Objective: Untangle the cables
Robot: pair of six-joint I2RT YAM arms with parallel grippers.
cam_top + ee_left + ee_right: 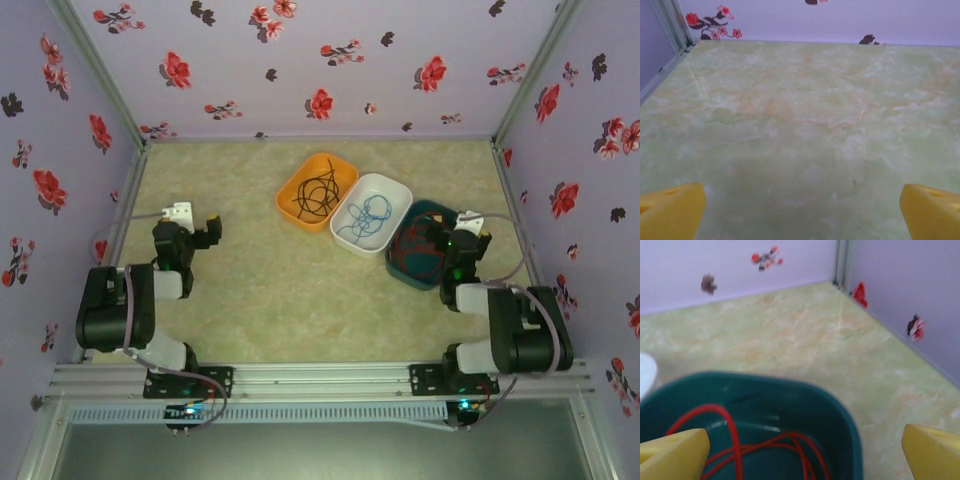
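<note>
Right gripper (805,455), spread and empty, hangs over thin red cable (733,440) coiled in dark teal plastic tub (790,383).
Leftward: thin blue cable (372,212) in white tub (396,194), thin black cable (316,195) in orange tub (338,166); separation looks finished. Left gripper (802,212) released too.

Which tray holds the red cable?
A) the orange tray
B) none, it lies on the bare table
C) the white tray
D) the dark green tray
D: the red cable loops inside the dark green tray; the orange tray holds the black cable and the white tray the blue cable.
</note>
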